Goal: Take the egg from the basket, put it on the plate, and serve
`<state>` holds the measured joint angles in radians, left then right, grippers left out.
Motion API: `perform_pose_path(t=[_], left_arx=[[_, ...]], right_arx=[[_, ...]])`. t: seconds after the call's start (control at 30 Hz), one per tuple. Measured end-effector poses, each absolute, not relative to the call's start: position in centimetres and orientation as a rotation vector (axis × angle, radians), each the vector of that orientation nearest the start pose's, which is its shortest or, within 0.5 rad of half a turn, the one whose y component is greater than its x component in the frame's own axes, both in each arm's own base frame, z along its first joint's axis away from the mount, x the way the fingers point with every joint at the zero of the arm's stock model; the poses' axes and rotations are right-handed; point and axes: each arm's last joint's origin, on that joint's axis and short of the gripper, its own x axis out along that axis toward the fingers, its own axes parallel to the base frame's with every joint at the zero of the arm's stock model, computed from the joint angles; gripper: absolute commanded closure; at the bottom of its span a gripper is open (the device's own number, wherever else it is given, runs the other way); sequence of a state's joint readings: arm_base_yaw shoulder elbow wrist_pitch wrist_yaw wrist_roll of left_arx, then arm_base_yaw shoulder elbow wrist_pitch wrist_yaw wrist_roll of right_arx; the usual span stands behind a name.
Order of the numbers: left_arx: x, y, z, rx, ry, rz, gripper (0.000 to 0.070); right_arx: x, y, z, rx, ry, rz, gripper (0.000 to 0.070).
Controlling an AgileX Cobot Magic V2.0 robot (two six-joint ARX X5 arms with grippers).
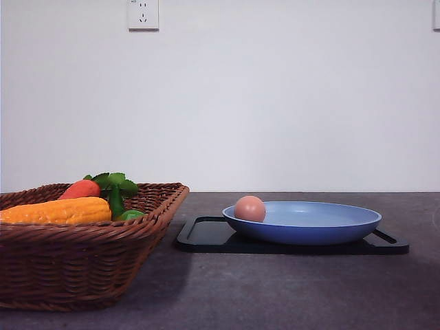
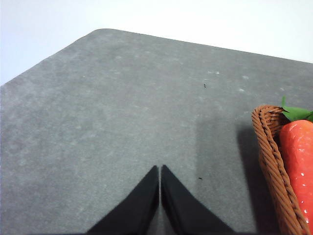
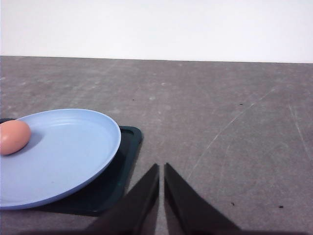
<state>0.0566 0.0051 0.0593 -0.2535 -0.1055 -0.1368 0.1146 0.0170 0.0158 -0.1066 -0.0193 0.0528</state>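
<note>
Front view, egg [image 1: 249,208] on plate [image 1: 323,230]

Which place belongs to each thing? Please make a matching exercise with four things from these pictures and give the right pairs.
Things:
1. egg
2. carrot
3. plate
4. power socket

Places:
A. inside the basket
B. on the wall
C. on the blue plate, near its left edge
D. on the black tray

Pairs: 1-C, 2-A, 3-D, 4-B
</note>
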Motion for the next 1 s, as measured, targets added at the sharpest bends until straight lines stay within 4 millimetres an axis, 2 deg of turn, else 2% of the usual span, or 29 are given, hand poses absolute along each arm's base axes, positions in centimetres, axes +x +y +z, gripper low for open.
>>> perform_pose_path(t=[1.0], left_arx=[[9.17, 0.83, 15.89, -0.131, 0.188, 0.175, 0.0700]], right_arx=[[9.65, 1.17, 15.73, 0.048, 0.111, 0.130, 0.0700]])
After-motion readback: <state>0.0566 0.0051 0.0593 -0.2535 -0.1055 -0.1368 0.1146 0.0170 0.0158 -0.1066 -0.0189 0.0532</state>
